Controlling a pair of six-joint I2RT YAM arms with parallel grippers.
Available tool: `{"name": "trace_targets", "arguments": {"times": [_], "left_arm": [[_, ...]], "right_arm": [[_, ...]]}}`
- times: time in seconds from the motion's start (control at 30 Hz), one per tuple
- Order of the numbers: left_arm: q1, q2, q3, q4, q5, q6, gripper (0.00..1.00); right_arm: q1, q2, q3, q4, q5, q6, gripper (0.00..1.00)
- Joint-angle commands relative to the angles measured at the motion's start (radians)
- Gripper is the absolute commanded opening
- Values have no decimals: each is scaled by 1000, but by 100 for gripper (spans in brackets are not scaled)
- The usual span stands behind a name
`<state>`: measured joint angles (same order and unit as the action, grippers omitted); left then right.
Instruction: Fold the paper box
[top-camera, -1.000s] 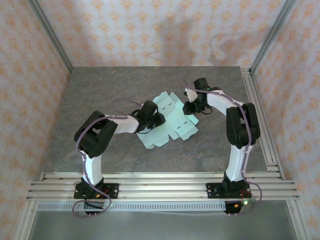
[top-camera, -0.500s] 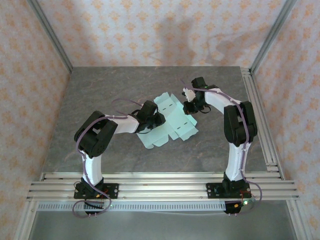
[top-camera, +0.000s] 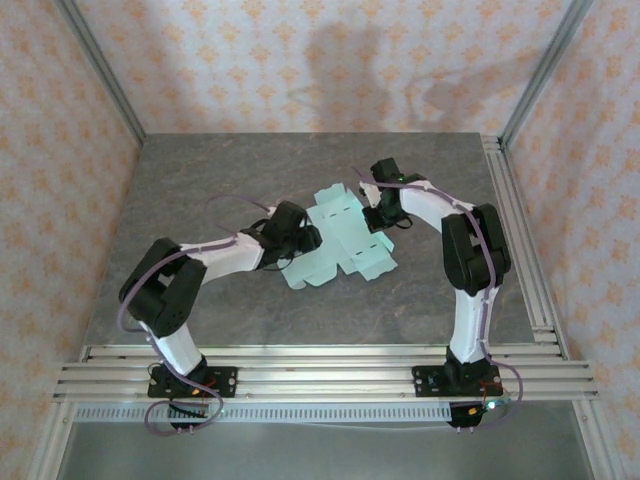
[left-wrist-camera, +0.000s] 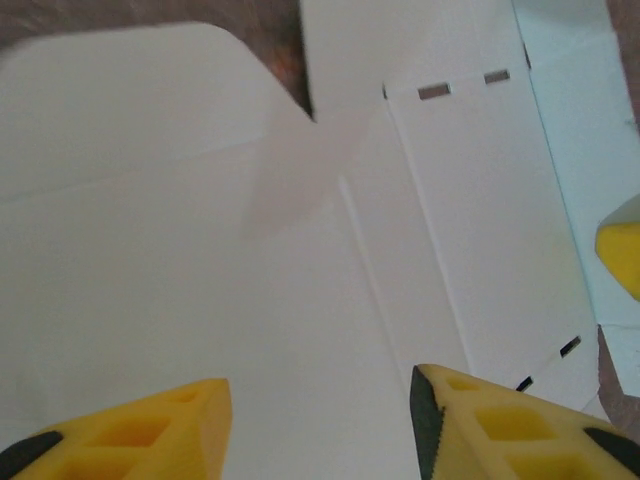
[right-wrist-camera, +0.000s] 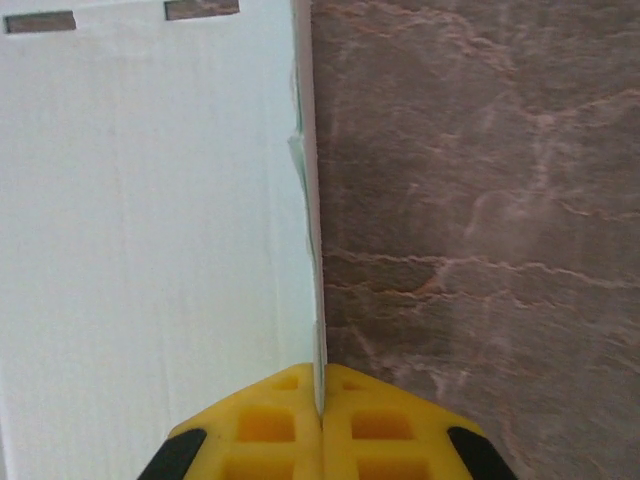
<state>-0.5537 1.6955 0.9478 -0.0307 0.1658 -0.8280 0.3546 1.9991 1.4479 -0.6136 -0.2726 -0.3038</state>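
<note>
Rightward, the right tool (top-camera: 378, 212) has slid left onto the right edge of the paper box (top-camera: 340, 240). Its yellow pads (right-wrist-camera: 270, 420) are now pressed together, pinching an upturned card edge. The left tool (top-camera: 298, 238) has spread apart and hovers over the sheet's left part. The pale mint sheet lies unfolded at mid-surface (top-camera: 220, 180), between both tools.

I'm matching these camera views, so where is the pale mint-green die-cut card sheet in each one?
Top external: pale mint-green card sheet, mid-table, centre of frame.
Left wrist: sheet across most of the frame.
Right wrist: sheet over the left half.
Shared landmark: grey marbled tabletop.
</note>
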Motion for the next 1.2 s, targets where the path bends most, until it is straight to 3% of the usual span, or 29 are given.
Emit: {"name": "trace_targets", "arguments": {"times": [0.0, 0.27, 0.6, 1.0, 1.17], "left_arm": [[9, -69, -15, -124, -123, 60, 56], [26, -116, -70, -105, -118, 47, 72], [75, -180, -152, -82, -107, 17, 98], [117, -247, -203, -99, -107, 20, 100], [119, -244, -202, -98, -106, 23, 100]], "right_arm": [[47, -50, -24, -4, 183, 11, 0], [187, -58, -66, 74, 536, -33, 0], [291, -11, -87, 168, 788, -84, 0], [323, 100, -26, 118, 927, -84, 0], [324, 92, -19, 121, 909, -84, 0]]}}
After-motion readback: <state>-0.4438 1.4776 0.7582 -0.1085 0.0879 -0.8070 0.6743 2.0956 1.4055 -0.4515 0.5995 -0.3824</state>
